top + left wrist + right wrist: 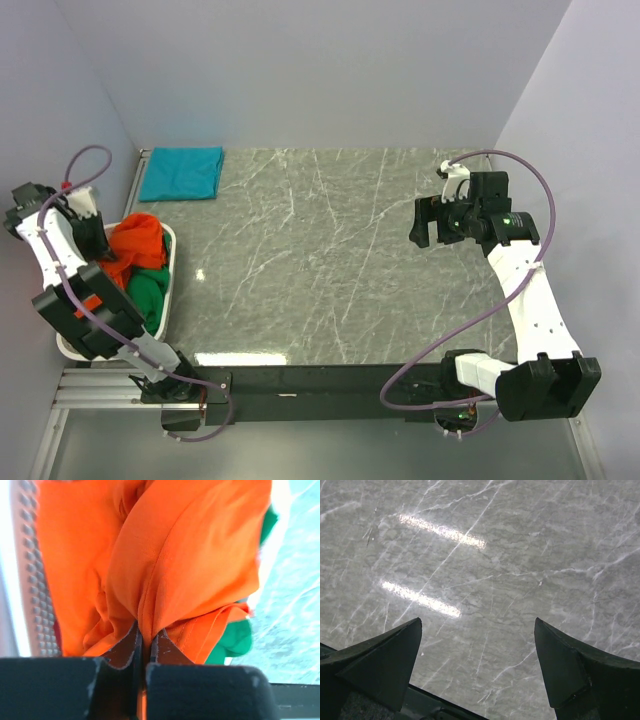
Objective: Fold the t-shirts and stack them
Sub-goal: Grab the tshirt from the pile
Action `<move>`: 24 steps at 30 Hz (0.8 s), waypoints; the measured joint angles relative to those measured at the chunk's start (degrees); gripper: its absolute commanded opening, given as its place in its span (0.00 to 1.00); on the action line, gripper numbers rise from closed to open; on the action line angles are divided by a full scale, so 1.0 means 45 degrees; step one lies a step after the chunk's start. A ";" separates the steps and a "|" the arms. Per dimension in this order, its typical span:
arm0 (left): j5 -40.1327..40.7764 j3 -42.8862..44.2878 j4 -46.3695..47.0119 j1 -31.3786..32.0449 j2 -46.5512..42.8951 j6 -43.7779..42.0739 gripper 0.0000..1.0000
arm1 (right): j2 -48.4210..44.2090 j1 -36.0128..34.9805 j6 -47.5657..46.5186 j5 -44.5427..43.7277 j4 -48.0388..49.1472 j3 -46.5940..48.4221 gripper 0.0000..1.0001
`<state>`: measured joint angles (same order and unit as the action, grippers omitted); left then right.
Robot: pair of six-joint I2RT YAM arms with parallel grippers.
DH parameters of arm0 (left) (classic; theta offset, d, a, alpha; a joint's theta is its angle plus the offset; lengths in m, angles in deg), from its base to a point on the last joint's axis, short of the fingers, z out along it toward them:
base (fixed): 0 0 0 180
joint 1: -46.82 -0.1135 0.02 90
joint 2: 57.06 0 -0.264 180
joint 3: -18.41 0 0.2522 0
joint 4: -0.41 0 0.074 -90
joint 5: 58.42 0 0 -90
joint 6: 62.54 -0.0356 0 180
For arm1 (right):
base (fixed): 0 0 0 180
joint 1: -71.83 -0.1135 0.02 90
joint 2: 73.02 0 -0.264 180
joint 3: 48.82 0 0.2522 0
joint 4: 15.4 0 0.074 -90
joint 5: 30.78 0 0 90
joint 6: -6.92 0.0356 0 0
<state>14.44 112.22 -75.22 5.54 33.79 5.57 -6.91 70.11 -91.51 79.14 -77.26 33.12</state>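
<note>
L gripper: clamped on orange shirt, seen in wrist and top views
R gripper: jaws apart, over bare table
Top view only: teal shirt folded, far-left corner

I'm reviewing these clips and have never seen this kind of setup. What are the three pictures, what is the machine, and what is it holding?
Two robot arms are bolted to the near edge of a marble table. One picture looks down from above; the other two come from cameras on each wrist. The left gripper is shut on the orange t-shirt, in the white laundry basket beside a green t-shirt. The right gripper hangs open over bare table, holding nothing. A folded teal t-shirt lies in the far left corner.
</note>
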 measured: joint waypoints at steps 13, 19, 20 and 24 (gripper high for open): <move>-0.2511 0.5372 -0.0991 0.2404 -0.1865 0.0627 0.01 | -0.0005 0.0000 0.0019 -0.0058 0.0117 -0.0010 0.99; -0.3565 0.6839 0.0680 0.7499 -0.2424 0.2555 0.01 | -0.0306 0.0000 0.0049 -0.0243 0.0185 0.0005 0.99; -0.3818 0.6849 0.1253 0.8043 -0.2463 0.3007 0.01 | -0.0374 0.0000 0.0044 -0.0243 0.0185 0.0019 0.99; -0.4027 0.6853 0.3716 1.0739 -0.2429 0.4959 0.01 | -0.0656 0.0039 0.0049 -0.0238 0.0175 0.0019 0.99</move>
<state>-3.68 143.06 -58.50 53.87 22.86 27.89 -9.86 70.29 -91.29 78.07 -76.47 33.21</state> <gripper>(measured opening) 0.060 0.991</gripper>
